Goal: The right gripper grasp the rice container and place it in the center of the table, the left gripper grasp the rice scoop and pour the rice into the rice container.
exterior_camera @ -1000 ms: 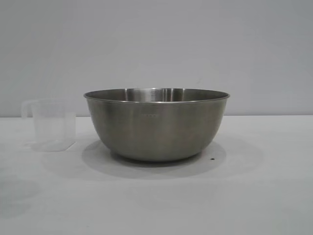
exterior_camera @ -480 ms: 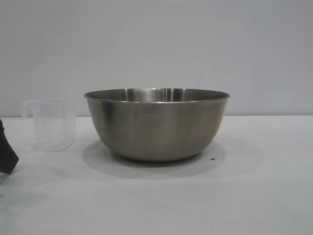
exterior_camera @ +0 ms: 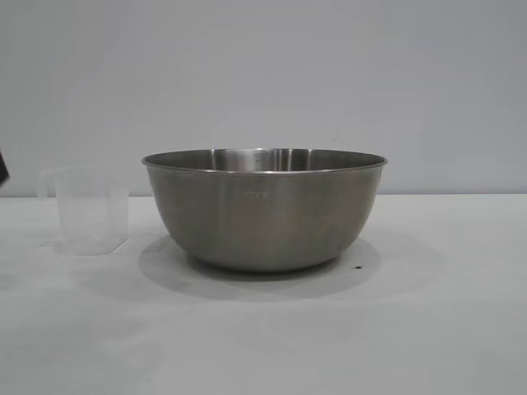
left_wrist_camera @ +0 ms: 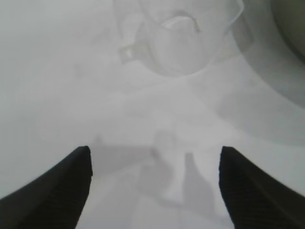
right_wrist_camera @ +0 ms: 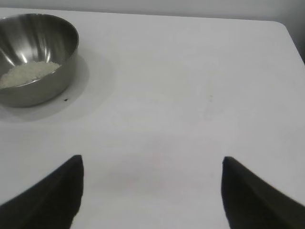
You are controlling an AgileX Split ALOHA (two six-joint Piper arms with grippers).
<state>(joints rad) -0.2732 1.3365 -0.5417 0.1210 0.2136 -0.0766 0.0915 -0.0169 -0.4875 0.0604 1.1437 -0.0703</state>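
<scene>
The steel mixing bowl (exterior_camera: 263, 210) stands upright in the middle of the white table (exterior_camera: 428, 329), and in the right wrist view a low heap of white rice (right_wrist_camera: 28, 74) lies in its bottom. Just beside the bowl, toward the table's left edge and not touching it, the clear plastic measuring cup (exterior_camera: 86, 210) stands upright, its handle near the rim on the side away from the bowl; I cannot tell whether any rice is in it.

The left gripper (left_wrist_camera: 155, 191) hangs above the bare tabletop with the cup ahead of its tips. Its two black fingers (left_wrist_camera: 62, 191) are spread wide with nothing between them.

The right gripper (right_wrist_camera: 152, 193) is well away from the bowl, over the open right part of the table, pointing forward and slightly down. Its fingers (right_wrist_camera: 252, 195) are also wide apart and empty.
</scene>
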